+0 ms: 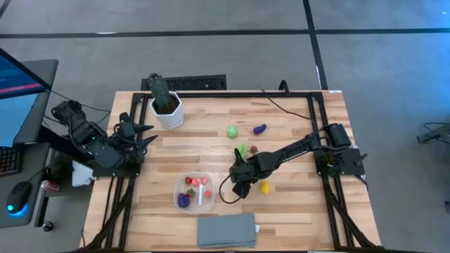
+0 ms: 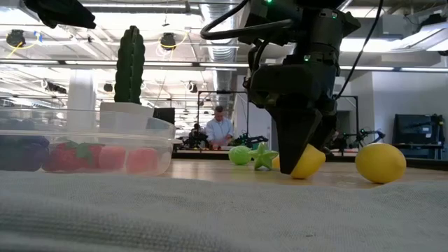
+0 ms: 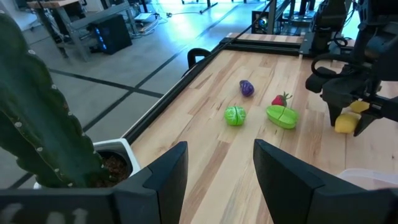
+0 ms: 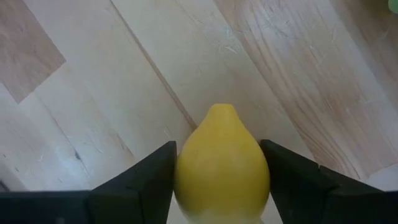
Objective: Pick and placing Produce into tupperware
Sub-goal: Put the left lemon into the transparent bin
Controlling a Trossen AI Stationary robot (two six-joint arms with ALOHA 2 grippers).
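A pale wooden table with a black frame stands on a grey concrete floor. The level view across it shows a large workshop with ceiling pipes and strip lights, and a person at a bench far behind. A green cactus in a white pot sits at the far left of the table, and a folded grey cloth lies at the near edge.

The tupperware is clear and low-walled, just beyond the cloth, holding red and purple toy pieces. Loose produce lies mid-table: a green round piece, a purple piece and a yellow lemon.

The right gripper is down at the tabletop, between the tupperware and that lemon, its fingers closed on a second yellow lemon, smooth with a pointed tip. The left gripper rests near the cactus, fingers apart, holding nothing.
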